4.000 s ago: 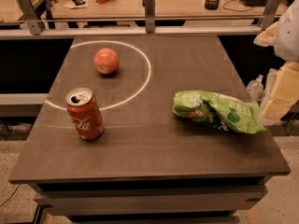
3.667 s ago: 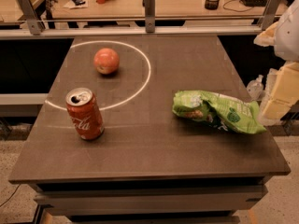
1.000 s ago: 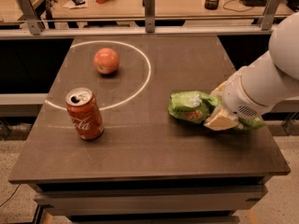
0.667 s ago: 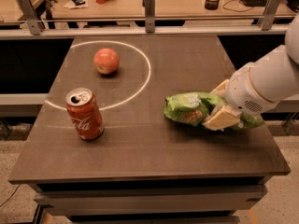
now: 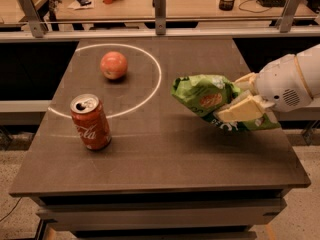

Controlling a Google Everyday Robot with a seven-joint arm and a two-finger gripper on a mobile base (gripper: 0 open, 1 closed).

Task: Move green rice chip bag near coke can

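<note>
The green rice chip bag (image 5: 202, 95) is crinkled light-green foil with a round orange rice cake picture. It hangs above the right half of the dark table (image 5: 165, 149). My gripper (image 5: 239, 98) comes in from the right on a white arm and is shut on the bag's right part, one cream finger (image 5: 241, 110) lying across its front. The coke can (image 5: 90, 122), red with white script, stands upright at the table's front left, well apart from the bag.
A reddish apple (image 5: 114, 65) sits inside a white circle painted on the table's far left. A metal rail (image 5: 160, 30) runs behind the table, with a cluttered wooden bench beyond. The table's front edge lies below the can.
My arm came in from the right and closed on the bag, which lay on the table. The bag now hangs raised above the table and a little to the left. Can and apple have not moved.
</note>
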